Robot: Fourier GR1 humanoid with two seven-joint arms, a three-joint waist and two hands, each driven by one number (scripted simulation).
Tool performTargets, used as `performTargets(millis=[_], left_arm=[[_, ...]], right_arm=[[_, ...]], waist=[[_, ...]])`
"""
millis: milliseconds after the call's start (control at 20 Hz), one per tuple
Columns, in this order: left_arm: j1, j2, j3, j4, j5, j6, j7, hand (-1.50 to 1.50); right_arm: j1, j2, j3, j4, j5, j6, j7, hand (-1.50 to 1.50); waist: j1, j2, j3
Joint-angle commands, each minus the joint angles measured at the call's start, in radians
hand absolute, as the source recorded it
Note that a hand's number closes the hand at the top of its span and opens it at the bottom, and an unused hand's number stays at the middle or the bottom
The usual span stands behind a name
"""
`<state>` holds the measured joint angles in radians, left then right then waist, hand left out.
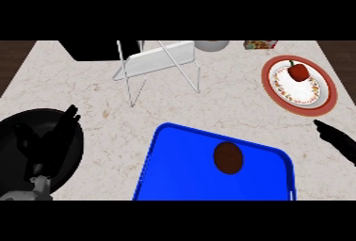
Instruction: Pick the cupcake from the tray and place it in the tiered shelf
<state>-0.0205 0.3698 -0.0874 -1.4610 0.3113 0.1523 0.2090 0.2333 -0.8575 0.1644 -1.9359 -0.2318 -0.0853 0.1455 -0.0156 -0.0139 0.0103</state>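
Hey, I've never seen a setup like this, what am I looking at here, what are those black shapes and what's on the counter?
This is one view from a humanoid robot's head, looking steeply down at a kitchen counter. The black shapes are its hands: the left hand at the lower left, fingers straight, and the right hand at the right edge, also open. Neither holds anything. A brown cupcake sits on a blue tray. Behind it stands a white wire tiered shelf. At right, a red-rimmed plate carries a red fruit.

Cupcake [228,157] on blue tray [173,164]; tiered shelf [161,59] beyond; right hand [338,140] open beside tray.
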Motion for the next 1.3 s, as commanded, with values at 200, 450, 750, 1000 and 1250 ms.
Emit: performTargets(millis=[200, 450, 750, 1000, 1250], left_arm=[[0.017, -0.034, -0.02, 0.101, 0.015, -0.037, 0.024, 0.0], [-0.008, -0.075, -0.049, 0.125, -0.028, 0.0, 0.015, 0.0], [-0.025, -0.033, -0.011, 0.114, -0.001, -0.037, 0.058, 0.0], [-0.044, -0.064, -0.024, 0.127, -0.021, -0.022, 0.051, 0.0], [-0.005, -0.057, -0.004, 0.112, -0.015, -0.026, 0.042, 0.0]], right_arm=[[-0.127, -0.008, 0.113, -0.218, 0.142, -0.145, 0.479, -1.5], [-0.263, 0.034, 0.235, -0.14, 0.32, -0.177, 0.685, -1.5], [-0.402, 0.155, 0.389, -0.066, 0.41, -0.119, 0.874, -1.5], [-0.521, 0.256, 0.464, -0.023, 0.476, -0.063, 1.004, -1.5], [-0.492, 0.305, 0.483, 0.062, 0.543, -0.087, 1.008, -1.5]], waist=[[0.023, 0.018, -0.015], [0.035, 0.023, -0.015], [0.036, 0.019, -0.012], [0.026, 0.017, -0.012], [0.02, 0.015, -0.011]])
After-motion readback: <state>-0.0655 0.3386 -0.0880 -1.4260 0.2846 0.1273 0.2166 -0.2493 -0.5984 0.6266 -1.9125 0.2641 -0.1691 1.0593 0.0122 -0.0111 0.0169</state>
